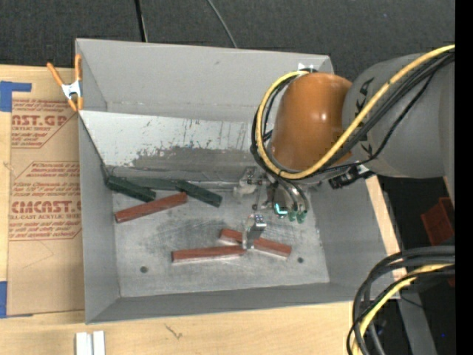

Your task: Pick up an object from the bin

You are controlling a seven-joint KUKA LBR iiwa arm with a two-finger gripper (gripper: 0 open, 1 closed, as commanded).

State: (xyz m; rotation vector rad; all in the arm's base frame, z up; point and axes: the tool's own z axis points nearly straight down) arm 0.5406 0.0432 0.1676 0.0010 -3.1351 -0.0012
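Note:
My gripper is down at the bin floor, right of centre, on the middle of a short red-brown stick that lies slanted there. Another red-brown stick lies just to its left, its right end touching the spot where the gripper stands. The gripper hides the middle of the slanted stick.
Another red-brown stick lies at the left of the floor. Two dark green sticks rest along the foot of the back wall. The arm and its orange cover hang over the bin's right side.

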